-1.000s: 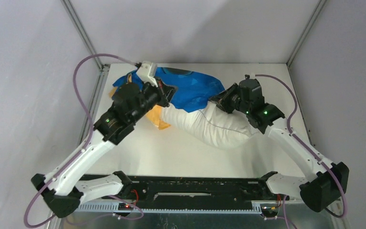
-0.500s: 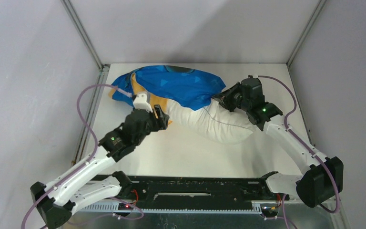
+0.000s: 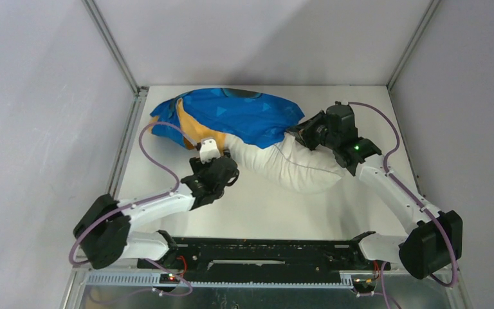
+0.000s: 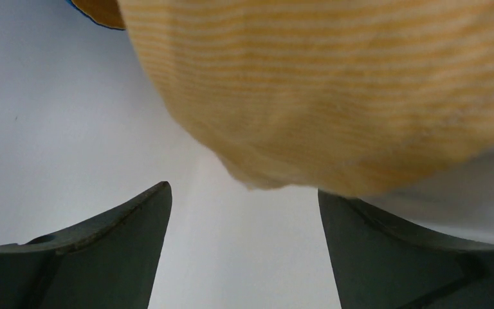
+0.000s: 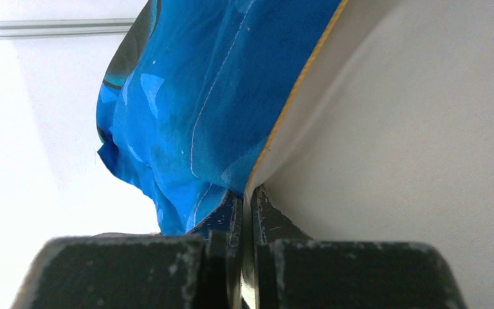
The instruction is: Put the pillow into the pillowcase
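Left tool [image 3: 225, 164] sits low over the tabletop [image 3: 264, 212], just beside the near-left end of the pillow [image 3: 299, 172]. In the left wrist view the tool [image 4: 243, 193] has its jaws spread wide and nothing between them. Its fingers [image 4: 116, 244] frame bare tabletop [image 4: 71, 129]. The orange striped face of the pillowcase [image 4: 334, 84] bulges just ahead of them. Can't tell if the fabric touches the right finger.

Right tool [image 3: 294, 134] is at the right end of the pillowcase [image 3: 244, 116], where the blue fabric meets the pillow. In the right wrist view the tool [image 5: 247, 199] has its jaws pinched tight on the pillowcase [image 5: 193, 96] edge, blue face with the thin orange hem running into the grip. The white pillow [image 5: 411, 129] fills the right side, pressed against the hem. Tabletop [image 5: 26, 129] shows on the left.

Pillowcase lies along the far side of the tabletop, blue face up, with an orange patch showing at its left near edge. Pillow is partly in: its far-left part is under the blue fabric, and the rest sticks out toward the near right, resting on the tabletop between the two tools.
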Controlling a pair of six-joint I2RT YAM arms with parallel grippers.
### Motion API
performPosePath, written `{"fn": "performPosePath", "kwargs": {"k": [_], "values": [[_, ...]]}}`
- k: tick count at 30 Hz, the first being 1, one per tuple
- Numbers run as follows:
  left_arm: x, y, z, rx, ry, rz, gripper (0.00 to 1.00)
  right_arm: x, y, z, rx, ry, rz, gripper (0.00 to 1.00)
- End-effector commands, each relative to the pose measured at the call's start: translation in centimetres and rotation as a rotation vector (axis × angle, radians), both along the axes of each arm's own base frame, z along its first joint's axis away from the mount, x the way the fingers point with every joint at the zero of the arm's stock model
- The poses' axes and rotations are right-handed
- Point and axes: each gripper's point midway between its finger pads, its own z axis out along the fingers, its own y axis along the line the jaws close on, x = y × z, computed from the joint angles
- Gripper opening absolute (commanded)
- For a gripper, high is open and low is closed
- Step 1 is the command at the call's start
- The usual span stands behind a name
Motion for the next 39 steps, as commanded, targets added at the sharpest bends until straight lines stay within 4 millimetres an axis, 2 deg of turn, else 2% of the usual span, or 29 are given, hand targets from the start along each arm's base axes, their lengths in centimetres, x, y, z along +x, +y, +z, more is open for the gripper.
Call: {"fn": "performPosePath", "kwargs": {"k": [1, 5, 9, 13, 15, 18, 19, 20, 21, 23, 25, 29, 32, 34, 37, 39], "values": [[2.8, 0.4, 0.9, -0.006, -0.153, 0.138, 0.89, 1.3, -0.1, 4.3, 0.089, -0.122, -0.029, 0.0], [3.7, 2.0, 0.2, 0.033, -0.157, 0.228, 0.9, 1.1, -0.2, 4.3, 0.086, -0.118, -0.026, 0.0], [4.7, 3.3, 0.6, 0.056, -0.192, 0.275, 0.83, 0.9, -0.3, 4.4, 0.082, -0.123, -0.025, 0.0], [5.4, 3.6, 1.3, 0.07, -0.246, 0.252, 0.61, 0.7, -0.5, 4.5, 0.077, -0.122, -0.028, 0.0], [5.9, 3.7, 1.9, 0.082, -0.266, 0.24, 0.52, 0.7, -0.4, 4.5, 0.077, -0.123, -0.027, 0.0], [6.4, 4.4, 2.6, 0.084, -0.273, 0.238, 0.29, 0.7, -0.4, 4.6, 0.079, -0.127, -0.026, 0.0], [6.4, 4.5, 3.0, 0.081, -0.277, 0.231, 0.19, 0.6, -0.4, 4.7, 0.08, -0.129, -0.025, 0.0], [6.3, 4.6, 3.6, 0.079, -0.286, 0.228, 0.05, 0.6, -0.4, 4.8, 0.081, -0.13, -0.025, 0.0], [6.2, 4.8, 4.2, 0.088, -0.287, 0.22, 0.01, 0.5, -0.5, 4.8, 0.079, -0.131, -0.024, 0.0], [5.7, 4.8, 6.0, 0.092, -0.302, 0.185, 0.0, 0.4, -0.7, 5.1, 0.074, -0.142, -0.032, 0.0], [4.7, 4.2, 8.8, 0.084, -0.341, 0.11, 0.0, 0.4, -0.9, 5.4, 0.072, -0.155, -0.039, 0.0], [1.6, -0.2, 17.7, 0.05, -0.439, -0.22, 0.0, 0.2, -1.3, 6.0, 0.049, -0.18, -0.067, 0.0], [-2.2, -5.7, 24.6, 0.018, -0.518, -0.561, 0.0, 0.3, -1.0, 6.1, 0.041, -0.189, -0.082, 0.0], [-3.9, -8.3, 26.7, 0.025, -0.54, -0.725, 0.0, 0.3, -0.4, 6.0, 0.04, -0.185, -0.079, 0.0], [-5.5, -12.0, 26.9, -0.02, -0.501, -0.924, 0.0, 0.5, 0.0, 5.5, 0.014, -0.181, -0.091, 0.0], [-6.0, -13.6, 27.0, -0.058, -0.479, -1.005, 0.0, 0.9, -0.1, 4.9, -0.01, -0.176, -0.114, 0.0]]}}
